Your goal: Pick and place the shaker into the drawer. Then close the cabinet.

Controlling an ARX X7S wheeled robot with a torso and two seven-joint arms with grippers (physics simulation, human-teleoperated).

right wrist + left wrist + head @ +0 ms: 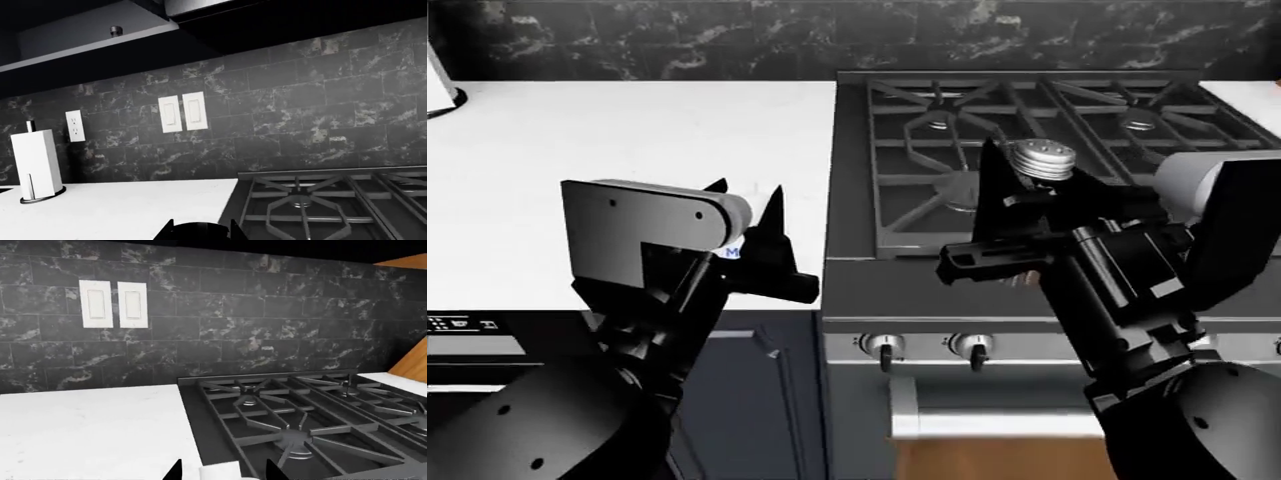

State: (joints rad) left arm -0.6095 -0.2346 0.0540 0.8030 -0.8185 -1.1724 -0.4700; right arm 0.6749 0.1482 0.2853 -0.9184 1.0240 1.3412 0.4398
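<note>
The shaker (1046, 157), with its silver perforated cap, is held up over the front edge of the stove. My right gripper (1028, 178) is shut on it. In the right wrist view it shows as a dark round shape (200, 231) that fills the gap between the fingertips of the right gripper (200, 233). My left gripper (747, 205) is over the white counter, close to the stove's left side. It stands open around a white cylinder (220, 471) with blue print (731, 252), with a gap on each side. The drawer is out of view.
A gas stove (1041, 110) with black grates sits at the right, its knobs (884, 348) on the front. The white counter (627, 130) runs to the left. A paper towel holder (37, 165) stands far left by the tiled wall. Dark cabinet fronts (754, 400) lie below.
</note>
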